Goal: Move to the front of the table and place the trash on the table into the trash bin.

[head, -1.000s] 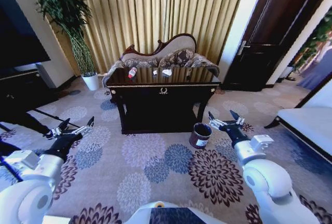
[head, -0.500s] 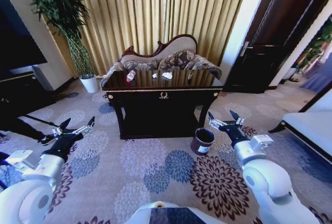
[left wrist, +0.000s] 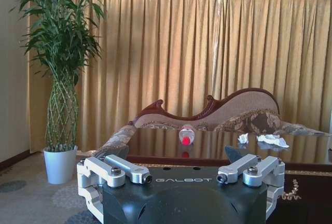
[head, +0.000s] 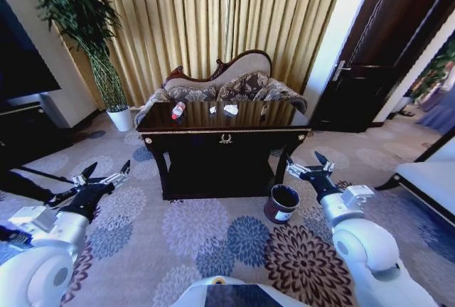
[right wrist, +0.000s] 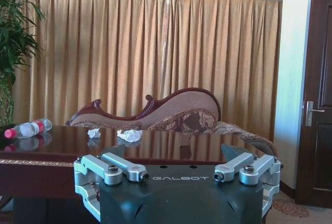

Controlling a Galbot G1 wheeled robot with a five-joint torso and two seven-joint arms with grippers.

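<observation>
Head view: trash bin (head: 282, 203) beside table (head: 224, 135), sofa (head: 220, 88) behind.

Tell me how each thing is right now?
Bottle: lying on its side on the table, cap on.
Paper scraps: crumpled, on the tabletop.
Trash bin: upright on the carpet, open.
Left pincer: open, empty.
Right pincer: open, empty.
Door: closed.

Too small in the head view to tell the two paper scraps (head: 221, 109) apart in shape. Bottle (right wrist: 27, 128) label print unreadable; trash bin (head: 281, 204) label likewise.
</observation>
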